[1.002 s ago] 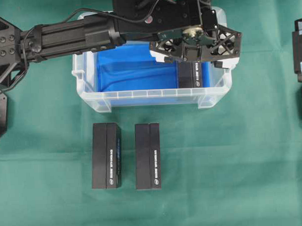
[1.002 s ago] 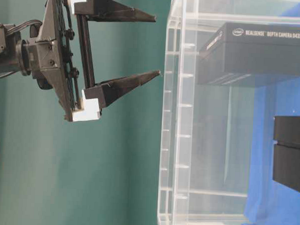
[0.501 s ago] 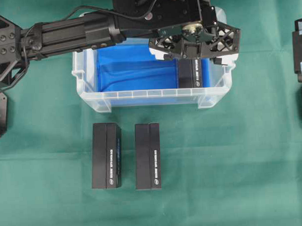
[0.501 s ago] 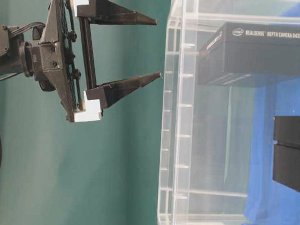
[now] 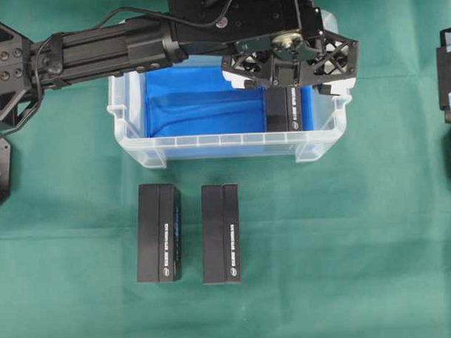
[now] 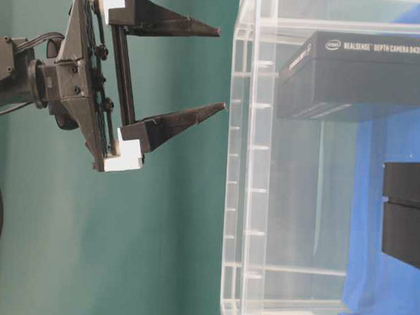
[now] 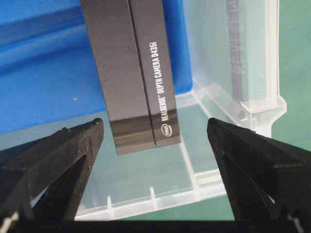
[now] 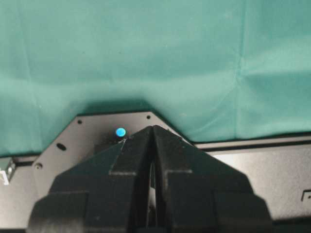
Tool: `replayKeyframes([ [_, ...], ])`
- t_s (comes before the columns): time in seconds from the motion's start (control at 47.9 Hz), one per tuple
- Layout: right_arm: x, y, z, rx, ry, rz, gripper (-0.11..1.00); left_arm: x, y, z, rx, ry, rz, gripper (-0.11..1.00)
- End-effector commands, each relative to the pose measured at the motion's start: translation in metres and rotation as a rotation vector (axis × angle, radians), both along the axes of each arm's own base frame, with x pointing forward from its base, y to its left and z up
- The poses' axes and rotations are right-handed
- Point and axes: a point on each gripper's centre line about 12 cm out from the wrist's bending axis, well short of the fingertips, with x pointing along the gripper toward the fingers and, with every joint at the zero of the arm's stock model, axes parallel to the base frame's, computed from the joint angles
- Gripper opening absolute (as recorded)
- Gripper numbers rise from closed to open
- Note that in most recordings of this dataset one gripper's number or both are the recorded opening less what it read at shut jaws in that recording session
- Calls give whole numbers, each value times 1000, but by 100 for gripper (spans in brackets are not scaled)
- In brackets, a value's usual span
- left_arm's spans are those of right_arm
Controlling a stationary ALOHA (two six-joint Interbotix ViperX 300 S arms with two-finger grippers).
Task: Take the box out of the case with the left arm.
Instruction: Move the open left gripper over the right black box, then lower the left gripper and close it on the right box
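Observation:
A black box (image 5: 284, 109) with white lettering lies flat in the right end of the case (image 5: 210, 142), a clear tub with a blue lining. My left gripper (image 5: 285, 81) hovers over that box, open wide and holding nothing. In the left wrist view the box (image 7: 136, 73) lies beyond the two black fingertips, with the left gripper (image 7: 154, 124) spread wider than the box. The table-level view shows the left gripper (image 6: 219, 68) just outside the case rim (image 6: 248, 166), level with the box (image 6: 360, 77). My right gripper (image 8: 152, 128) is shut and empty over its base.
Two more black boxes (image 5: 159, 232) (image 5: 220, 234) lie side by side on the green cloth in front of the case. The right arm (image 5: 450, 72) rests at the right edge. The case's right wall (image 7: 252, 58) stands close beside the right finger.
The left gripper head has shifted slightly toward the far side of the case and stays open. The boxes and the right arm have not moved.

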Motion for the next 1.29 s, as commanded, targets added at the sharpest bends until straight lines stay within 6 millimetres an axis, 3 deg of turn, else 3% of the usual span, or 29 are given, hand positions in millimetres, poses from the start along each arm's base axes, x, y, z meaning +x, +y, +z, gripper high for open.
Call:
replayKeyframes([
  [0.0, 1, -1, 3, -4, -15, 0, 2, -3, 2, 14, 8, -30, 5, 90],
  [0.501, 1, -1, 3, -4, -17, 0, 2, -4, 2, 9, 7, -15, 9, 90],
  [1.002, 1, -1, 3, -4, -17, 0, 2, -6, 25, -17, 37, -32, 59, 90],
  [1.274, 1, -1, 3, -4, -15, 0, 2, -8, 27, -32, 35, -27, 55, 90],
])
